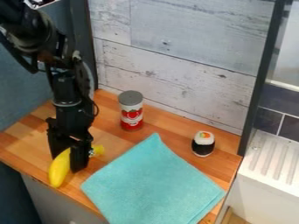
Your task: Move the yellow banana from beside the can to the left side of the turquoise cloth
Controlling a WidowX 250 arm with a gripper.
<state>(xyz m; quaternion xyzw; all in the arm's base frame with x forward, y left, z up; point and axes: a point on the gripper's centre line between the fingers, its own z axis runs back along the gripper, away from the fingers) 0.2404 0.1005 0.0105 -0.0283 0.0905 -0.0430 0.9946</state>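
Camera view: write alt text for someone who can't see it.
A black robot arm's tool points down at a yellow banana at the left of a wooden counter. Beside them lies a turquoise cloth, with a red-and-white can and a toy sushi roll standing behind it.

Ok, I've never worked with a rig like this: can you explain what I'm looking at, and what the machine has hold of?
The black machine is a robot arm. It comes in from the upper left and ends in a pincer. The picture comes from a fixed camera looking down at a slant on a wooden counter.

The pincer is down at a long yellow object and hides part of it; I can't tell whether it grips it. Beside them lies a turquoise cloth. Behind the cloth stand a red and white can with a grey top and, to the picture's right, a small black and white piece that looks like toy sushi.
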